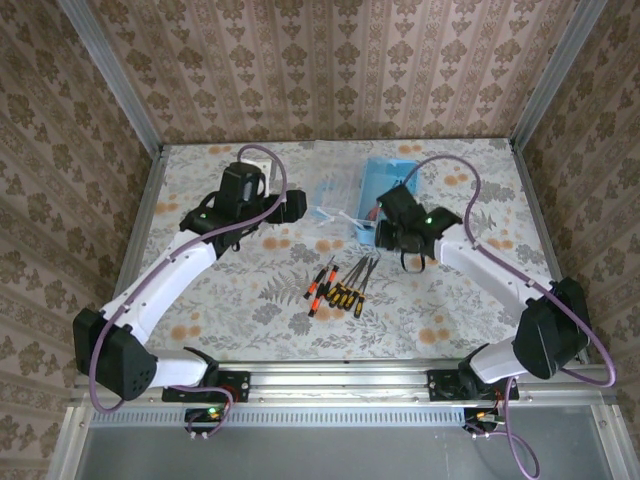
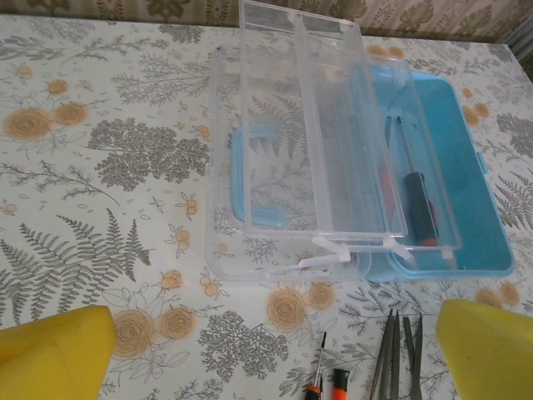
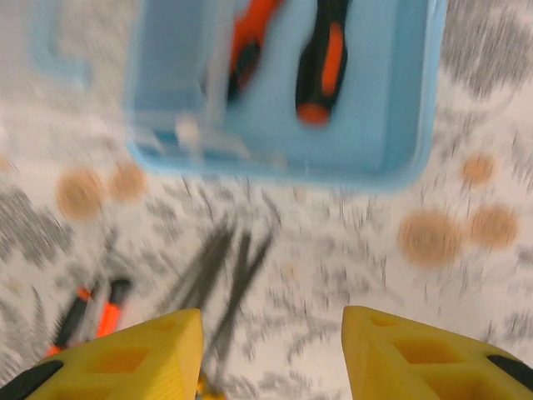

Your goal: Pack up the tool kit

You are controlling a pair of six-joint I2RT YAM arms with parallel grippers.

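The blue tool box (image 2: 454, 150) (image 1: 385, 180) (image 3: 400, 100) lies open at the table's far middle, its clear lid and tray (image 2: 300, 142) swung to the left. Orange-and-black screwdrivers (image 3: 321, 62) (image 2: 420, 208) lie inside it. Loose screwdrivers (image 1: 325, 285) and thin dark files (image 1: 362, 272) (image 2: 398, 354) (image 3: 225, 275) lie on the cloth in front of the box. My left gripper (image 1: 290, 205) (image 2: 275, 358) hangs open left of the lid with nothing in it. Just in front of the box, above the files, my right gripper (image 1: 385, 232) (image 3: 271, 354) is open and empty; its view is blurred.
The table wears a floral cloth (image 1: 230, 290) and is fenced by a metal frame (image 1: 140, 215) and patterned walls. Bare cloth lies to the left and to the right of the tool pile.
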